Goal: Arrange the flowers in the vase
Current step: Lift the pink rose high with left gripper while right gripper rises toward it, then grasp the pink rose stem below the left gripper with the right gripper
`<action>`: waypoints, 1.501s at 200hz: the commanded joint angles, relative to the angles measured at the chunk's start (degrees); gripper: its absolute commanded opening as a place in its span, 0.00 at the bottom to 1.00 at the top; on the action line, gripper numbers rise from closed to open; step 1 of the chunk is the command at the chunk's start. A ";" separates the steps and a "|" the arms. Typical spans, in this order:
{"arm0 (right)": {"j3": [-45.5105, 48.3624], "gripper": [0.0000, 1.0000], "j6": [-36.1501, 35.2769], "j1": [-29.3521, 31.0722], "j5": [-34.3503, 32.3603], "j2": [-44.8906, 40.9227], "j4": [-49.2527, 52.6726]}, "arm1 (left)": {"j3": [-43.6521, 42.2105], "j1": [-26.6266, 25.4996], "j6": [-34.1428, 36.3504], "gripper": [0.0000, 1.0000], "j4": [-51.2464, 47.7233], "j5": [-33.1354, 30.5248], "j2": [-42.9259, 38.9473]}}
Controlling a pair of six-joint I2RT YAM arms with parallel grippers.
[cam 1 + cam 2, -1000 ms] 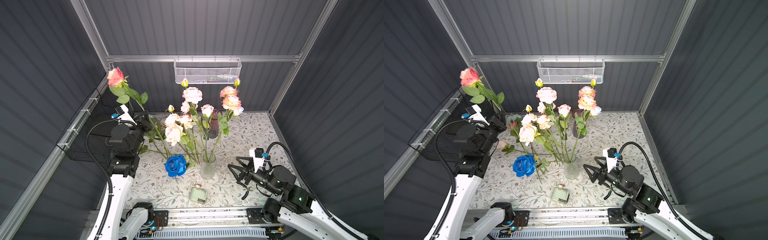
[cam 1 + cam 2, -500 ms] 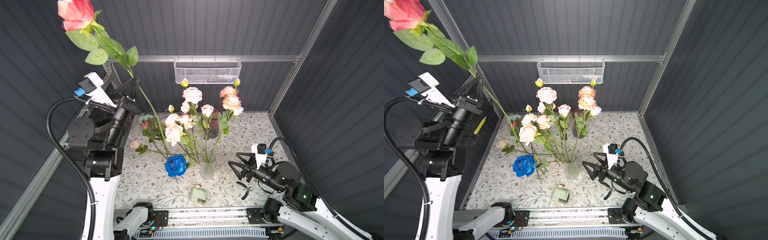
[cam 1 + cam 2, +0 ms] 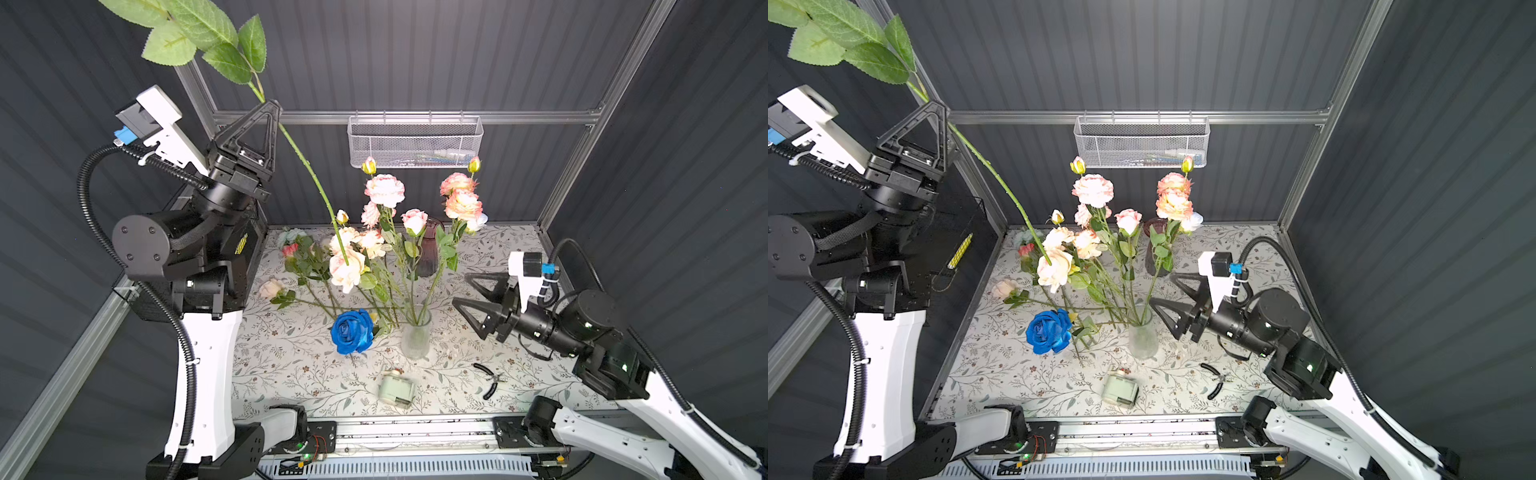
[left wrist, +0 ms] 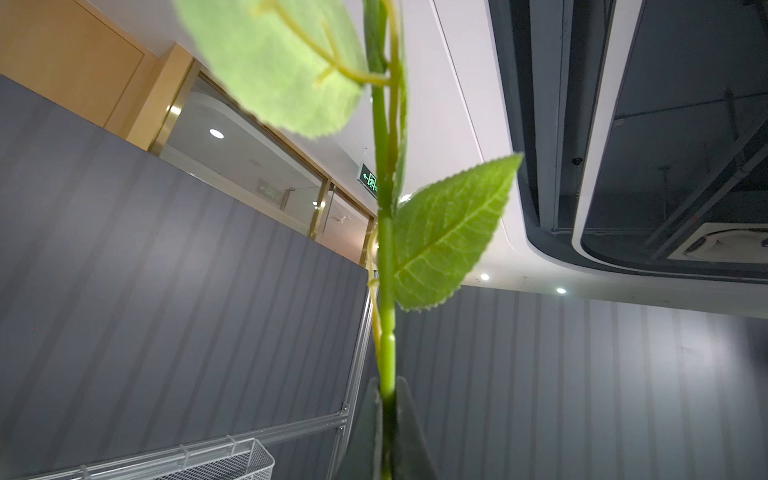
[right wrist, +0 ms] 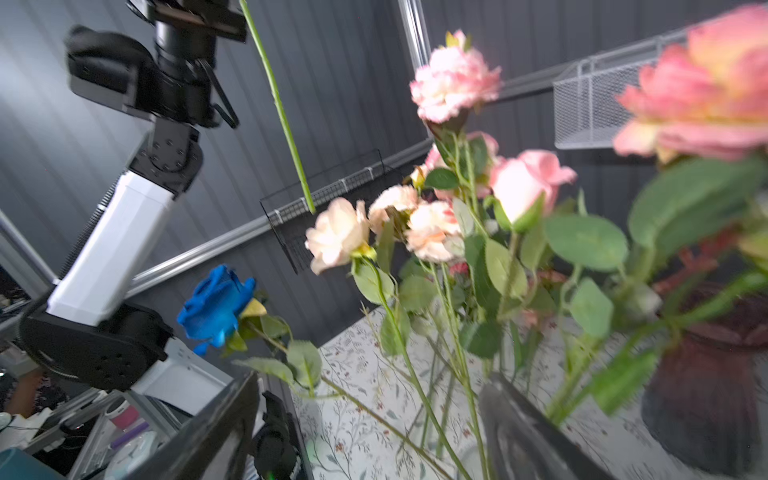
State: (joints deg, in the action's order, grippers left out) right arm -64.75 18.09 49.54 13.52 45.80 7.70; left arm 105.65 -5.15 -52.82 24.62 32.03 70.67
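Pliers (image 3: 490, 380): flat on table (image 3: 291, 365), front right.
Vase (image 3: 415, 338): clear, mid-table, upright, holding pink and peach flowers (image 3: 384, 190).
Blue rose (image 3: 352, 331): bloom low, just left of vase.
Right gripper (image 3: 461, 287): jaws spread, empty, just right of vase.
Left gripper (image 3: 270, 104): high, back left, pinching a leafy stem (image 3: 309, 168); lower end over the bouquet, bloom out of frame.

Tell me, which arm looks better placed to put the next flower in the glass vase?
Left, probably. The left pincer is shut on a long leafy stem whose cut end hangs over the bouquet. The right pincer is open and empty beside the glass vase.
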 commanded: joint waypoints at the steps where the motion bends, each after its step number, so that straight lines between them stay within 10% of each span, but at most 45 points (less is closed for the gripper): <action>1: -12.33 0.85 -3.32 -0.14 10.38 9.92 -1.73 | -3.69 0.31 -4.02 0.00 6.51 3.48 -1.85; 64: -52.78 0.85 -3.52 -0.14 22.41 42.94 0.15 | -6.11 0.33 -3.44 0.00 6.67 3.50 -3.03; 118: -65.08 0.82 5.51 -0.14 28.63 58.13 -10.94 | -6.60 0.31 -3.73 0.00 6.79 3.83 -2.56; 175: -76.26 0.50 12.57 0.55 34.16 68.10 -15.19 | -7.77 0.31 -4.48 0.00 7.19 4.27 -1.92; 221: -76.67 0.49 13.52 1.26 36.52 69.08 -15.66 | -7.79 0.31 -4.17 0.00 6.31 4.22 -1.62; 269: -77.45 0.08 14.11 1.44 36.67 69.05 -19.17 | -7.98 0.31 -4.48 0.00 6.69 3.85 -1.61; 300: -77.63 0.00 15.57 1.44 35.36 68.55 -24.42 | -10.17 0.31 -3.42 0.76 6.62 2.16 -3.26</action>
State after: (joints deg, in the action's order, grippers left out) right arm -140.57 32.27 50.68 48.90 114.91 -9.43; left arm 97.03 -4.93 -56.64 30.41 34.94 68.73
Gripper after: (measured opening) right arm 0.066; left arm 0.403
